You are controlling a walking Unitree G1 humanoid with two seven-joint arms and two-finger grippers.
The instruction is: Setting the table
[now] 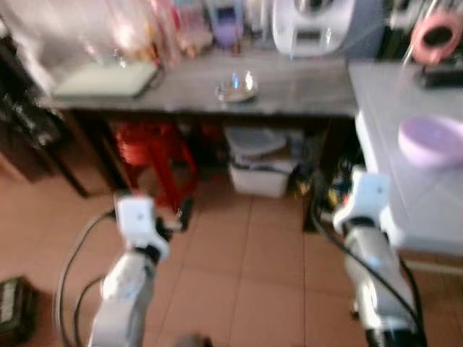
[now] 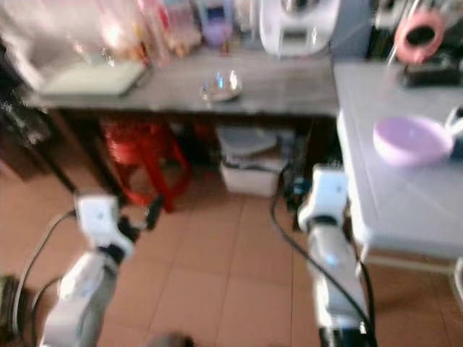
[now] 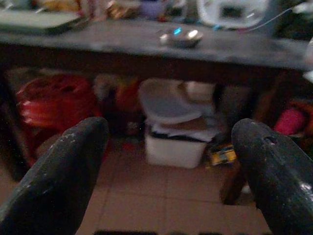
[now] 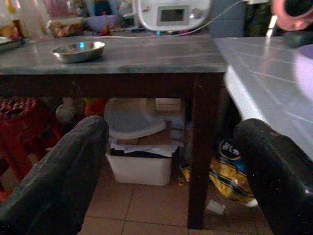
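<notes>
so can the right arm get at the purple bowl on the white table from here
Probably yes. The purple bowl sits near the edge of the white table, just ahead of the right end effector, which is open, holds nothing and is above table height. Nothing stands between them; the arm need not rise first.

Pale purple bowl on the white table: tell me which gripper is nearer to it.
Right. The right gripper sits beside the white table's edge, near the pale purple bowl; the left gripper hangs far across the tiled floor.

Tiled floor (image 1: 246, 275) open ahead; dark table (image 1: 289, 90), white table (image 1: 405, 195) block.
</notes>
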